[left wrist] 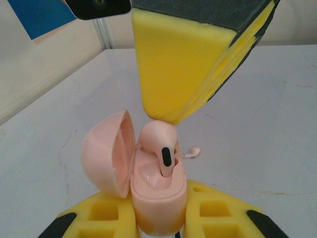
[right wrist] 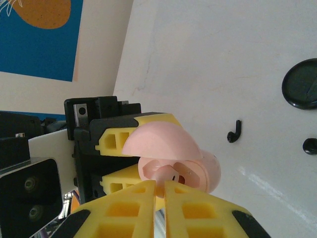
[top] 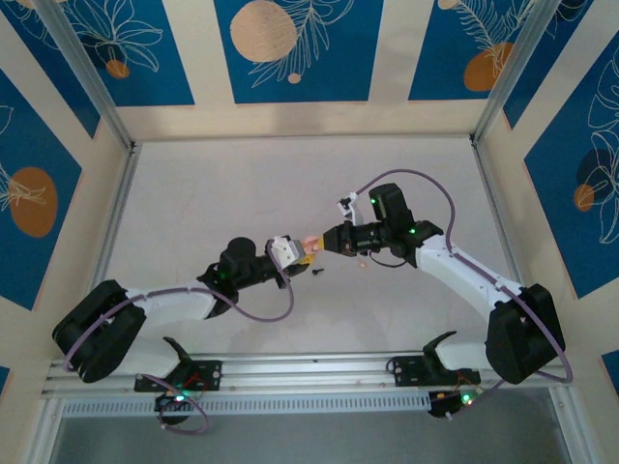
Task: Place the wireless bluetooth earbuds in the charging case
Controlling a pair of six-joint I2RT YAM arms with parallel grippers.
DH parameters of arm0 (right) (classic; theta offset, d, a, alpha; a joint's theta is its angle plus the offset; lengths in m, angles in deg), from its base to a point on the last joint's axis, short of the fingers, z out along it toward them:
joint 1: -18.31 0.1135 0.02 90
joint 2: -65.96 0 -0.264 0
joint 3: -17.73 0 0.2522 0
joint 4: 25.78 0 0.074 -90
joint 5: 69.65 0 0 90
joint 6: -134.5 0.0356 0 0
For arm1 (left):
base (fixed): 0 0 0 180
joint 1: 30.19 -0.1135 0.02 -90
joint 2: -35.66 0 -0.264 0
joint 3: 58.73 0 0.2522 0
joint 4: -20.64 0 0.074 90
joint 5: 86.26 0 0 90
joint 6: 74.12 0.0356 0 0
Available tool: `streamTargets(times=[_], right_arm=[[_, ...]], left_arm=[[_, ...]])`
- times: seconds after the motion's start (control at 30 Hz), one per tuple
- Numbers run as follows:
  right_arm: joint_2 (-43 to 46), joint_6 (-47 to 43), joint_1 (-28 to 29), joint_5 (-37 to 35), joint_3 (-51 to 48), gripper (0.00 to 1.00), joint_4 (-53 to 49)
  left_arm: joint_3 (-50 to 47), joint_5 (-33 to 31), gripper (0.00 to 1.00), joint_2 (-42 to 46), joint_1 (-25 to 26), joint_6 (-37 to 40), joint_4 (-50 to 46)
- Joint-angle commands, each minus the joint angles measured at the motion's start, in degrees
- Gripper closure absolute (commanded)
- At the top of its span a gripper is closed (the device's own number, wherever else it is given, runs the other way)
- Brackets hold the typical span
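My left gripper (left wrist: 158, 210) is shut on the base of a pink charging case (left wrist: 156, 193), whose lid stands open to the left. A pink earbud (left wrist: 161, 141) sits with its stem down in the case's right slot. My right gripper (right wrist: 159, 187) is shut on that earbud's head (right wrist: 166, 174), its yellow fingers (left wrist: 183, 64) coming down from above. A second pink earbud (left wrist: 190, 152) lies on the table beyond the case. A small black hooked earbud (right wrist: 234, 131) also lies on the table. In the top view both grippers meet at the case (top: 310, 242) mid-table.
A black round disc (right wrist: 302, 84) and a small black stubby piece (right wrist: 309, 146) lie on the white table past the case. A tiny black piece (top: 316, 275) rests just in front of the grippers. Aluminium frame posts (top: 116, 126) border the table.
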Motion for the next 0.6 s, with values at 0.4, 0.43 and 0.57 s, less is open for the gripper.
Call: streamTargets(times=[0.4, 0.43, 0.57], right_arm=[[-1.1, -1.4, 1.1, 2.9, 0.7, 0.82, 1.0], [-1.2, -1.5, 1.1, 3.1, 0.7, 0.82, 1.1], [-1.3, -1.5, 1.2, 3.6, 0.8, 0.82, 1.6]], left_arm=[[1.0, 1.6, 0.81, 2.3, 1.0, 1.1, 1.2], [0.9, 1.6, 0.81, 2.3, 1.1, 1.2, 1.0], [0.9, 1.3, 0.81, 2.5, 1.1, 1.3, 0.6]])
